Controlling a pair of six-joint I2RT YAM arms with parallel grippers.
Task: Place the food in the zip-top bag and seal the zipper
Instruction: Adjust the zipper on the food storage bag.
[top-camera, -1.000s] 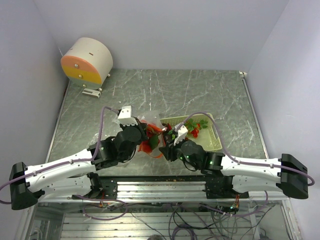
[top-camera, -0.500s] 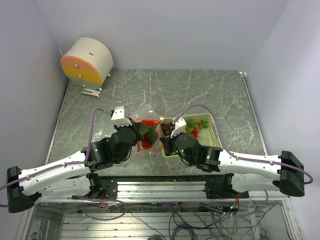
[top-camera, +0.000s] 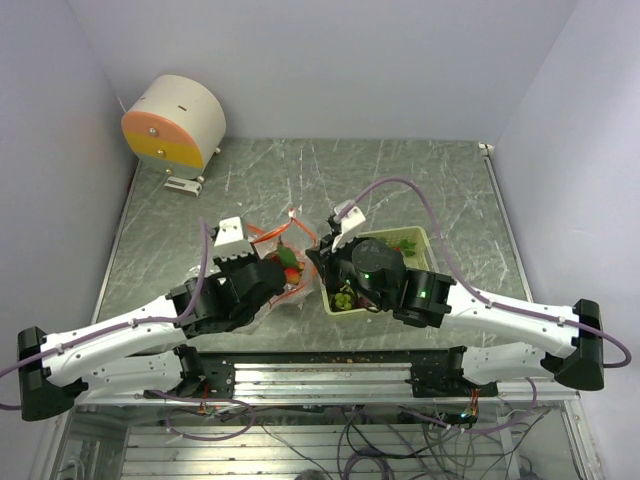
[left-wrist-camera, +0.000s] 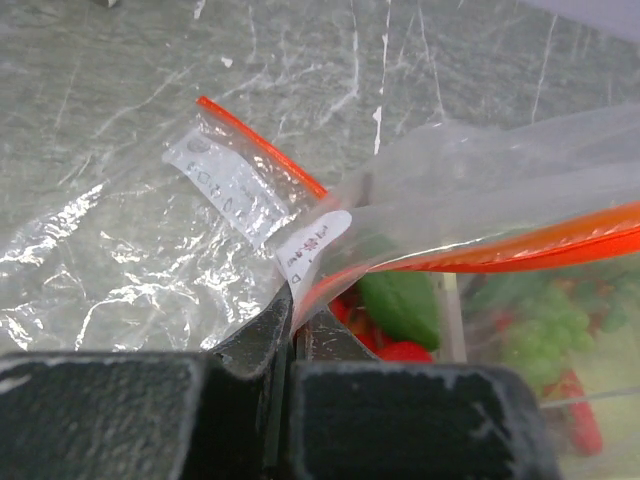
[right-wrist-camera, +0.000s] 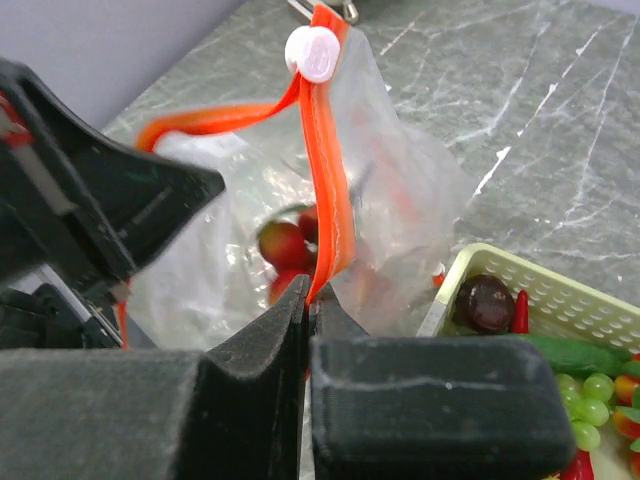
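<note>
Near centre, pinching orange-red zipper strip (right-wrist-camera: 328, 160) of clear crinkly plastic bag (right-wrist-camera: 400, 200) in left gripper (left-wrist-camera: 292, 300) and right gripper (right-wrist-camera: 307, 300), holding the bag's mouth open between them.

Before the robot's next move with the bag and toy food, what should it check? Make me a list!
1. Hold of left gripper on bag: ok, shut on its edge.
2. Hold of right gripper on zipper: ok, shut on the orange strip.
3. Some food inside the bag: ok, shows through the plastic.
4. All food out of the basket: not ok, grapes and a dark piece lie in it.
5. Closing of zipper: not ok, the mouth gapes.
6. Tears in bag: cannot tell.
</note>
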